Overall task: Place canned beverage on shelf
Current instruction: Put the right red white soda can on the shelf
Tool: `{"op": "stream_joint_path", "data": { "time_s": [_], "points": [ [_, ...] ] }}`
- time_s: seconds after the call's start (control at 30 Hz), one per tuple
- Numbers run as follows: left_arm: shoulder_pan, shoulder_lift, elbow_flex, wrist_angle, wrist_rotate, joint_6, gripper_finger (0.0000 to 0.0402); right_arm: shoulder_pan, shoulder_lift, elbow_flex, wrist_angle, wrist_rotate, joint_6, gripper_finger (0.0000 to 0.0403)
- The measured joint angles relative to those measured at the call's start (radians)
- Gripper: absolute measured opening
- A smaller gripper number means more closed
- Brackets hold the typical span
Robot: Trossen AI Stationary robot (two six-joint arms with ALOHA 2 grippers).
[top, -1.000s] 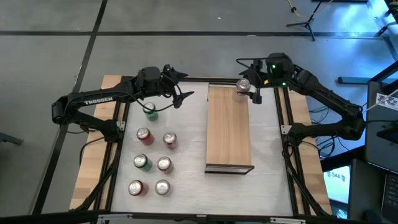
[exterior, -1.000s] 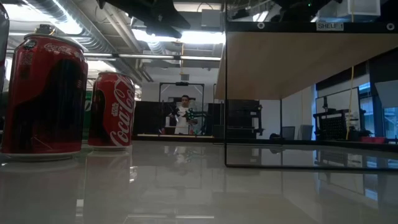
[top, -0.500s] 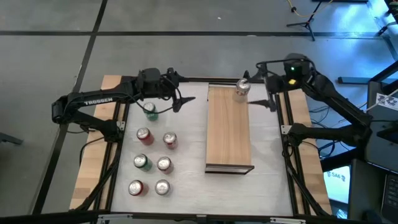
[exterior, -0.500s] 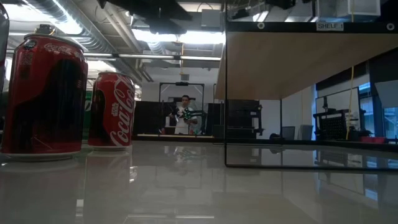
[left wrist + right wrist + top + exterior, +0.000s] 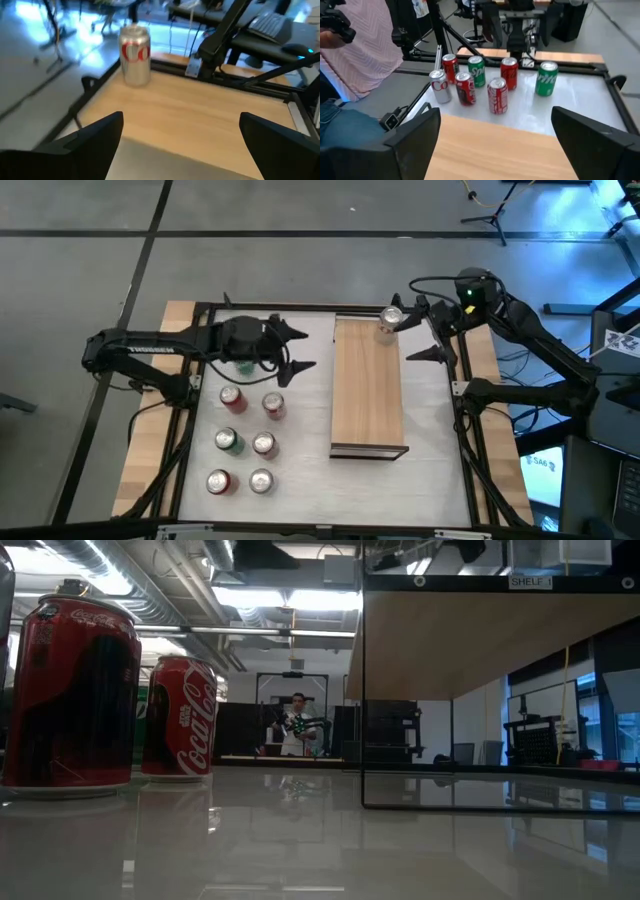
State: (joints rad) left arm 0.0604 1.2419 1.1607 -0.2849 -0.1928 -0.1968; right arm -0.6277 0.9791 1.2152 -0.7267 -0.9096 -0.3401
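Overhead, the shelf [image 5: 368, 385] lies as a long light-wood board in the centre-right of the frame, its dark end edge toward the bottom. A silver can [image 5: 390, 320] stands upright on the shelf's upper right corner, touching nothing else. The right end effector [image 5: 424, 330] sits just to the right of that can, near the upper right of the frame, its two fingers spread wide and empty; the can is beside it, not between the fingers. The left end effector [image 5: 296, 350] hangs left of the shelf's upper end, over the white tabletop [image 5: 300, 460], its fingers likewise wide apart and holding nothing. A green can [image 5: 243, 364] shows partly beneath the left arm's wrist. Below it, in the lower left of the frame, six more cans stand in loose pairs: a red can [image 5: 232, 399] with a second red can [image 5: 273, 405], then a green-topped can [image 5: 228, 441] beside another can [image 5: 264, 444], then two nearest the bottom edge. In the low view two red cola cans [image 5: 70, 690] fill the left side, and a person [image 5: 294, 725] stands far off in the room's centre. In the right wrist view a person's pink sleeve [image 5: 365, 45] shows at the upper left.
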Motion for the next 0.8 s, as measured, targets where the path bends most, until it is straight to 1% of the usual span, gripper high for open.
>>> {"op": "stream_joint_path", "data": {
  "time_s": [0.17, 0.27, 0.37, 0.53, 0.63, 0.8],
  "points": [
    [-0.092, 0.006, 0.076, -0.216, -0.127, -0.257, 0.0389, 0.000, 0.000, 0.000, -0.051, 0.000, 0.000, 0.0374],
    [-0.137, 0.009, 0.104, -0.339, -0.159, -0.450, 0.0389, 0.000, 0.000, 0.000, -0.071, 0.000, 0.000, 0.0374],
    [-0.168, 0.007, 0.107, -0.423, -0.153, -0.645, 0.0389, 0.000, 0.000, 0.000, -0.083, 0.000, 0.000, 0.0374],
    [-0.189, 0.008, 0.106, -0.582, -0.064, -0.882, 0.0389, 0.000, 0.000, 0.000, -0.103, 0.000, 0.000, 0.0374],
    [-0.189, 0.009, 0.106, -0.642, -0.025, -0.949, 0.0389, 0.000, 0.000, 0.000, -0.115, 0.000, -0.001, 0.0374],
    [-0.189, 0.018, 0.106, -0.668, -0.026, -0.947, 0.0389, 0.000, 0.000, 0.000, -0.116, 0.001, -0.004, 0.0374]
  ]
}}
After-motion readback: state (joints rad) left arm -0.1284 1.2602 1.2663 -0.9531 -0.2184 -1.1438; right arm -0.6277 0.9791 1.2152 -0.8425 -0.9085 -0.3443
